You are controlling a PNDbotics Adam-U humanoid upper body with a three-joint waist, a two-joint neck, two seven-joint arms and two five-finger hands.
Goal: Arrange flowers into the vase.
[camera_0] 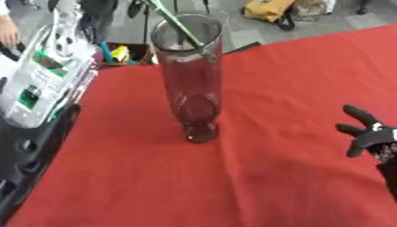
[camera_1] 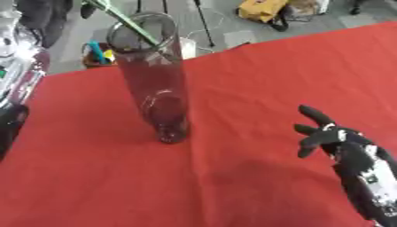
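In the left eye view, a tall clear glass vase (camera_0: 190,75) stands upright on the red tablecloth (camera_0: 256,173), toward the table's far left part. 1 green stem (camera_0: 177,20) leans in across its rim and runs up out of the top edge, so any bloom on it is cut off. How far the stem reaches down inside the glass is hard to make out. The right hand (camera_0: 364,133) shows at the right edge, well apart from the vase, black fingers spread and straight, holding nothing; the arm below it is cut by the frame. At the left edge the white left arm reaches in over the table edge, partly cropped.

In the right eye view, the same hand sits further in, so the wrist and the forearm (camera_1: 368,177) with its silver parts show down to the lower right corner. The vase base (camera_1: 170,133) is blurred against the cloth. The left hand shows partly in both views.
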